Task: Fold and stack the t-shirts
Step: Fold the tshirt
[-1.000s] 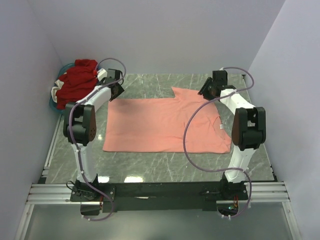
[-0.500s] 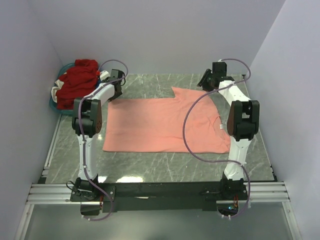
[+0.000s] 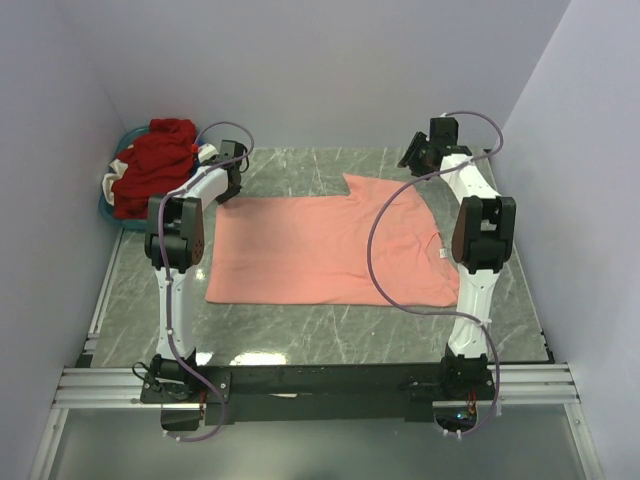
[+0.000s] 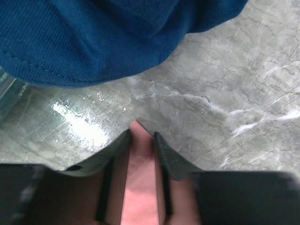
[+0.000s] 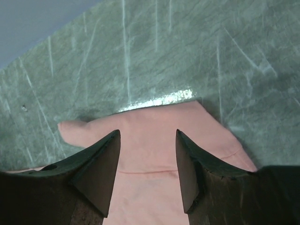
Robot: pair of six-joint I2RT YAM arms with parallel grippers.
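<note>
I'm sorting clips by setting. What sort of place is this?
Probably a lab robot cell, not a home: plain walls box in a marble-patterned table, two robot arms are bolted to a metal rail, and a pink t-shirt lies spread flat.

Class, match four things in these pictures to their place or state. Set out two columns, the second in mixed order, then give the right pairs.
Things:
1. pink t-shirt
2. red clothes
3. left gripper
4. right gripper

Places or states:
A. open, over the t-shirt's far edge
B. piled at the far left corner
C. closing on a corner of the t-shirt
D. spread flat on the table

Pairs: 1-D, 2-B, 3-C, 4-A
</note>
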